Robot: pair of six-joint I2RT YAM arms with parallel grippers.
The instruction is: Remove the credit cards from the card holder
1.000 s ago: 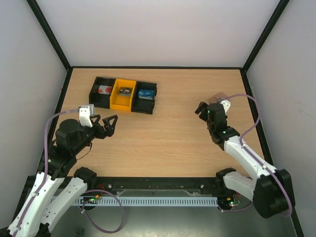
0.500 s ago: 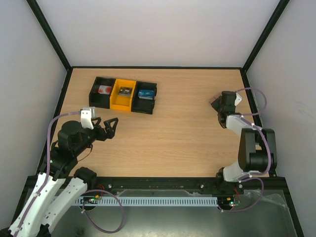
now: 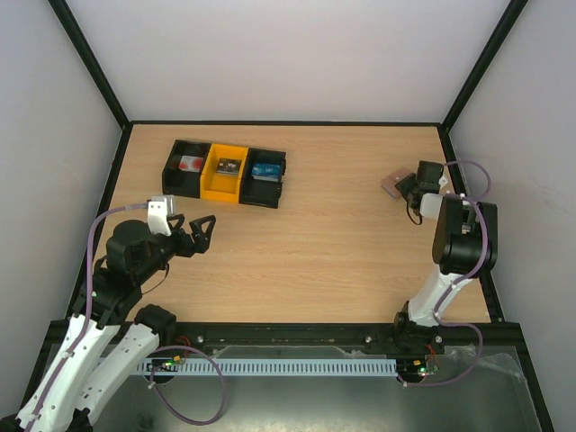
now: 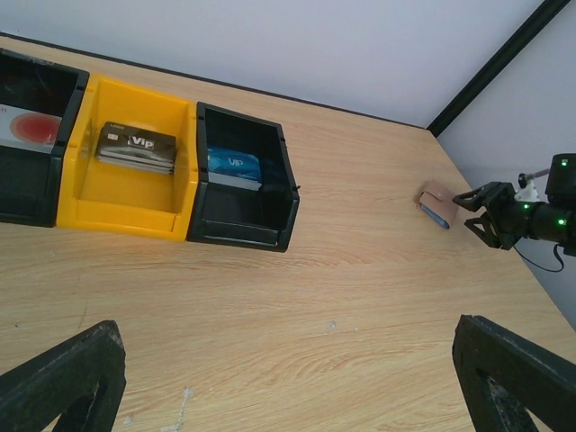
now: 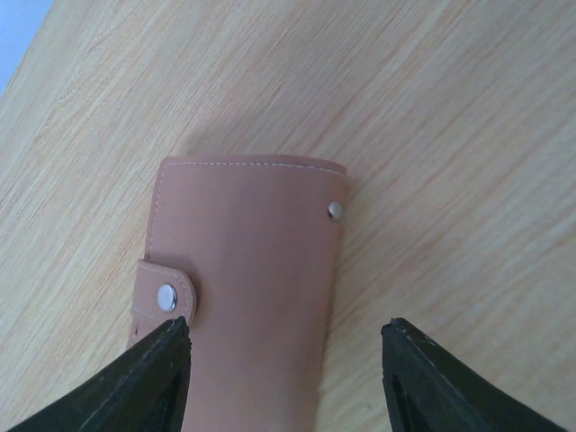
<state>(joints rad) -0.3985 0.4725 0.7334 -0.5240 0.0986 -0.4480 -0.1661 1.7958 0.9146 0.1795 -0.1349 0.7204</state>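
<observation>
The card holder (image 5: 243, 279) lies on the bench (image 3: 315, 243) close to its right edge, toward the far right corner. It is folded shut, pinkish-brown side up, with its small tab pressed down on a metal snap (image 5: 166, 297). No credit cards show anywhere on it, so they are presumably inside.

The right gripper (image 5: 283, 342) is low over the near end of the holder, with its jaws about half open and straddling it. One finger overlaps the edge beside the tab. Bare wood shows between the other finger and the opposite edge, so I judge the holder is not yet pinched.

The left gripper (image 3: 200, 230) hovers over the left half of the bench with its jaws wide and nothing between them. It is well away from the holder and nearer the row of bins (image 4: 126, 216) at the far left, which has cards lying in it.

The step in hand looks like the first grasp of the holder, so the task is barely begun. The next move calls for the jaws to close squarely across the holder's width without skidding it on the wood. After that the snap has to be released and the flap opened, probably with the left arm helping, before any card can be drawn out.
</observation>
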